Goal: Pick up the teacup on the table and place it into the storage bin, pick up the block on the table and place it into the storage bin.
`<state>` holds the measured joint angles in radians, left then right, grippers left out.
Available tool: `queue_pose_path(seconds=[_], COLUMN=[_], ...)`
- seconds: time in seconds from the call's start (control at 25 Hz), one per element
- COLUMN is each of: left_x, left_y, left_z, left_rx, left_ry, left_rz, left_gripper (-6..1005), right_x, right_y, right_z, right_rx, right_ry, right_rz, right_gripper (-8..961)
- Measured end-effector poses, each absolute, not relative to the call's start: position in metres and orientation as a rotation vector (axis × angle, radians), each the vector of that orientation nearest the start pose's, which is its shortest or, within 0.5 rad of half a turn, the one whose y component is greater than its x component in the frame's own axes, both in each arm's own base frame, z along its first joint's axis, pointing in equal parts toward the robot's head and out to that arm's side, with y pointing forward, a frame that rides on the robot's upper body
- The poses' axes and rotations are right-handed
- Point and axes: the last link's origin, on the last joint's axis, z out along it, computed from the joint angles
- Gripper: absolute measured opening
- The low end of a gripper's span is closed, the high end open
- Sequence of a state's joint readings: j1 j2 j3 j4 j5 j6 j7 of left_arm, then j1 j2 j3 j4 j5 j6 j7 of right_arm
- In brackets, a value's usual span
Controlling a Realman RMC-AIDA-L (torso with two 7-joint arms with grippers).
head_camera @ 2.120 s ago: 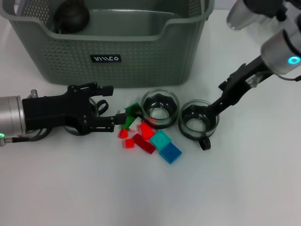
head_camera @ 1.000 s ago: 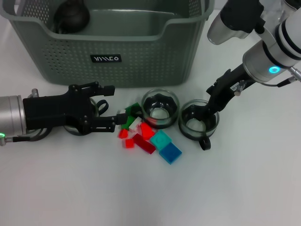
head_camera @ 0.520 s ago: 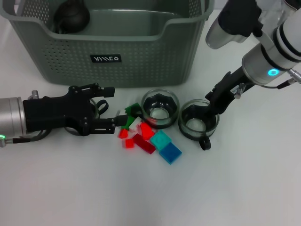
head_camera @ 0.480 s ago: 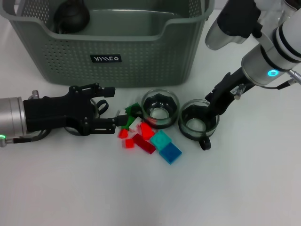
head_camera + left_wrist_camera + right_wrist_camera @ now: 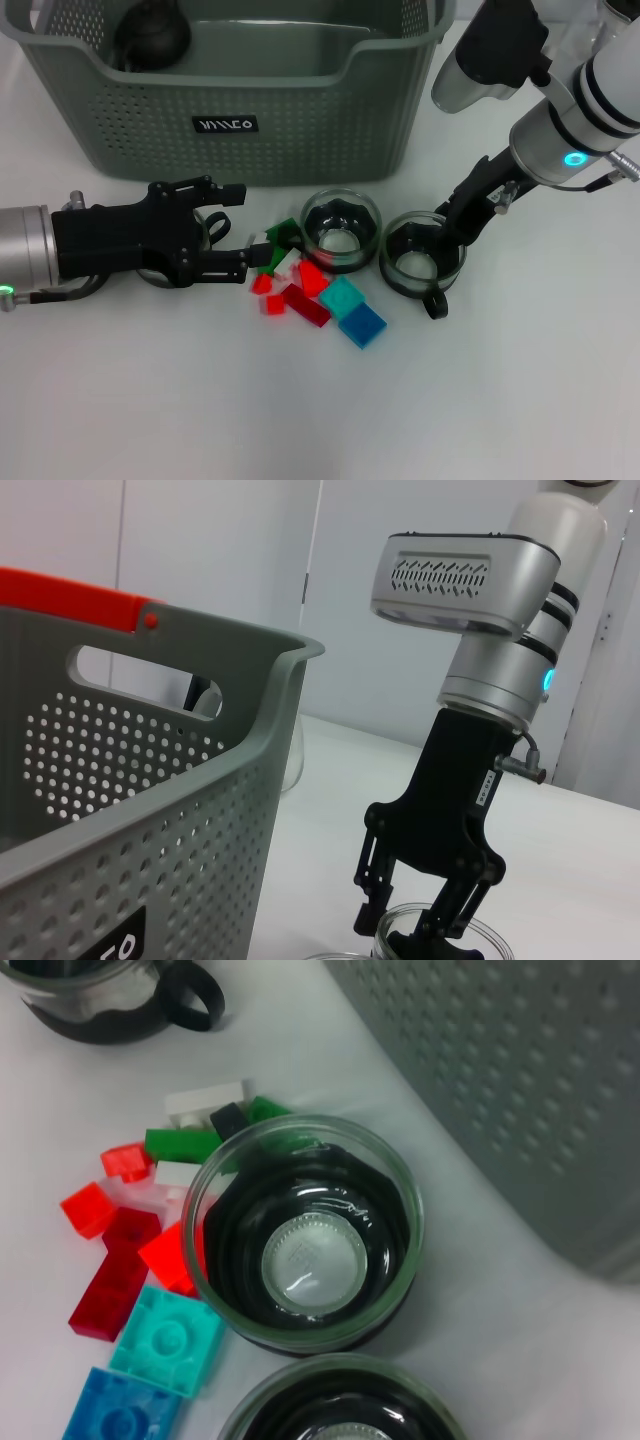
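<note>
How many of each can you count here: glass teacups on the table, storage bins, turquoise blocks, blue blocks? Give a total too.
Glass teacups: 3
Storage bin: 1
Turquoise block: 1
Blue block: 1
Total: 6

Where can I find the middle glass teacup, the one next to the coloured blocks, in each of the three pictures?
Head view: the middle glass teacup sits centre, before the grey-green storage bin.
Left wrist view: not clearly in it.
Right wrist view: the teacup fills the centre.
Shared landmark: the turquoise square block beside it.
</note>
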<state>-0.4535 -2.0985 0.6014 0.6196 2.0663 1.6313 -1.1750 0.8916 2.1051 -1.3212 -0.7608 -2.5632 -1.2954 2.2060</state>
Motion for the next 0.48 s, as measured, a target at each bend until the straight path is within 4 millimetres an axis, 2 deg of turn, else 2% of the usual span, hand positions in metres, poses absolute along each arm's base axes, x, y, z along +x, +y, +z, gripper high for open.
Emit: queue_pose_path(seconds=[0.28, 0.4, 0.48], left_x=[-0.2879, -0.2887, -0.289], left_y=[0.2929, 0.2922, 0.2917], left_z=[-0.0096, -0.0096, -0.0096], left_rx=[-2.737, -2.736, -2.735], left_ry=[-0.519, -0.522, -0.524], left_rz=[-0.715, -0.715, -0.715], left_gripper=[871, 871, 871], right_x=[0.1822, 0.182, 0.1818], right_y=[0.3895, 0.389, 0.388], right_z=[-0.0712, -0.0719, -0.0725], right_rx=[-2.801, -2.798, -2.798], right_ry=[0.654, 0.661, 0.659], right_rz=[-0.595, -0.602, -0.614], right_gripper=[474, 234, 176])
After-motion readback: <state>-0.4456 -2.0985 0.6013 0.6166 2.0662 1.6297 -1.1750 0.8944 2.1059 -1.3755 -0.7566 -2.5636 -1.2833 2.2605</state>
